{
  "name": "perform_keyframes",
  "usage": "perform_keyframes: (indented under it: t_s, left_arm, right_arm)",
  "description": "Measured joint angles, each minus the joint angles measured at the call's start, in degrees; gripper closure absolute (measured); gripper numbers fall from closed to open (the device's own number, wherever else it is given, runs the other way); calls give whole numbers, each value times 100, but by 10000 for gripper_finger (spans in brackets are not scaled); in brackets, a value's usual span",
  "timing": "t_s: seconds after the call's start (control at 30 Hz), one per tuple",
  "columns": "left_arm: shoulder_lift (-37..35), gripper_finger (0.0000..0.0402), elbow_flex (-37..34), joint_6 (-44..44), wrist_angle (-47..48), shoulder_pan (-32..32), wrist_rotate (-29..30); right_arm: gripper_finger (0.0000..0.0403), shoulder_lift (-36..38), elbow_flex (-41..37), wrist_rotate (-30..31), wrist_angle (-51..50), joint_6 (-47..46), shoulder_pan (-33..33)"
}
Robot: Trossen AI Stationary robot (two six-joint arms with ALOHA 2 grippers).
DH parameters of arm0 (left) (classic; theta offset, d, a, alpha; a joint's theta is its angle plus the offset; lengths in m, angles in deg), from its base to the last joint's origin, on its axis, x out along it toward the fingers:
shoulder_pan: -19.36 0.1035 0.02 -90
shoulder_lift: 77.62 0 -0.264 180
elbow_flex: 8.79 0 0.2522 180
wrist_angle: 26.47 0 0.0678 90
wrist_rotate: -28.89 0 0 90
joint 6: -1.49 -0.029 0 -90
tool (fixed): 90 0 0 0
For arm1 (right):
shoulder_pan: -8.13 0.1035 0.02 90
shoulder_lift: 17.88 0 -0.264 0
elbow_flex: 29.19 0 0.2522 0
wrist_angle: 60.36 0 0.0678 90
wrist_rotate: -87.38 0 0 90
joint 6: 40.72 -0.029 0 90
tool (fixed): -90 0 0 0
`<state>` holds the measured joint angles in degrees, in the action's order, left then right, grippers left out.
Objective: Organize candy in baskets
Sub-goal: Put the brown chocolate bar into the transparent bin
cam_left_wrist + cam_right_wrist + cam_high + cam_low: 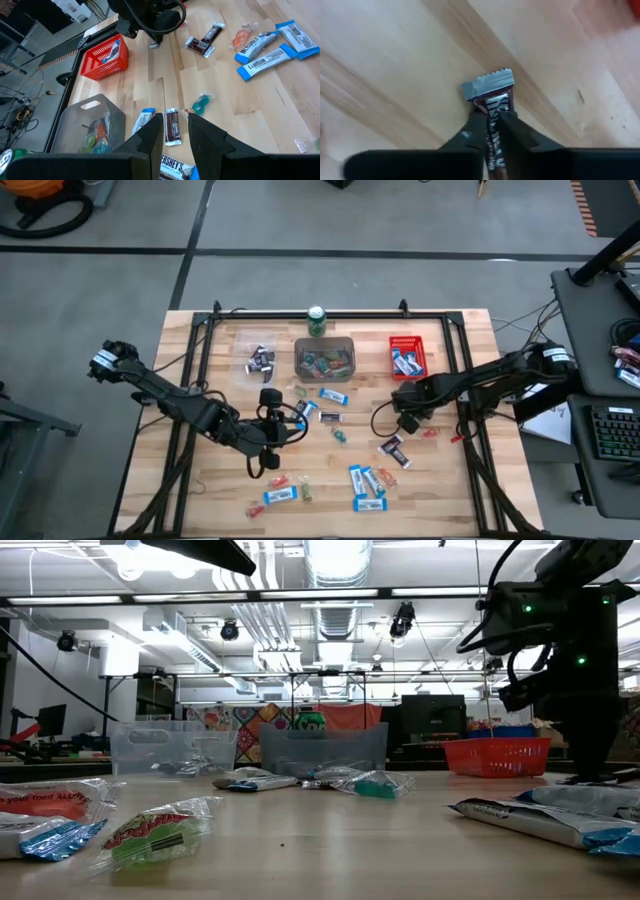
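Candy lies scattered over the wooden table: blue-and-white bars [368,485], dark bars [392,447] and small coloured pieces [340,436]. Along the far side stand the clear basket [258,358], the grey basket [324,358] and the red basket [407,355], each with some candy in it. My right gripper [405,418] is near the table's middle right, shut on a dark brown mini bar [492,102]. My left gripper [174,131] hovers open near the table's middle. A dark bar [172,126] lies on the wood beyond its fingertips, and a blue-and-white bar [175,165] lies beneath it. My right gripper pinches the dark brown mini bar between its two fingers [479,127], coming from above. The bar lies along the fingers, and its silver crimped end [489,84] sticks out past the fingertips. Whether the bar is clear of the table, I cannot tell.
A green drink can [317,320] stands at the far edge behind the grey basket. A black frame rail [330,312] runs along the table's far side and down both sides. More candy lies near the table's near edge [280,496]. Bare wood shows at the near left.
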<state>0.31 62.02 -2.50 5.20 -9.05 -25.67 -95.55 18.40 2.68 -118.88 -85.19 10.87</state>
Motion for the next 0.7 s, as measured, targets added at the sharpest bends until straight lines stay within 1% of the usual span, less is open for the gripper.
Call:
perform_keyframes:
  t_s: [0.07,0.2,0.33,0.47,0.63,0.7]
  left_arm:
    - [0,327,0,1,-7,0,-1]
    - [-4,327,-116,24,-168,0,-44]
    - [-4,327,-469,22,-838,0,-44]
    - [-2,327,-843,69,-1442,0,-46]
    - [-2,327,-1208,270,-2035,0,-49]
    - [-2,327,-1331,384,-2192,0,-48]
  right_arm:
    - [389,35,62,84,102,54,-2]
    - [394,249,182,174,142,108,37]
    - [395,639,264,245,496,213,114]
    - [395,911,235,243,1235,397,200]
    - [395,966,235,238,1999,460,304]
    - [395,965,235,229,1970,331,302]
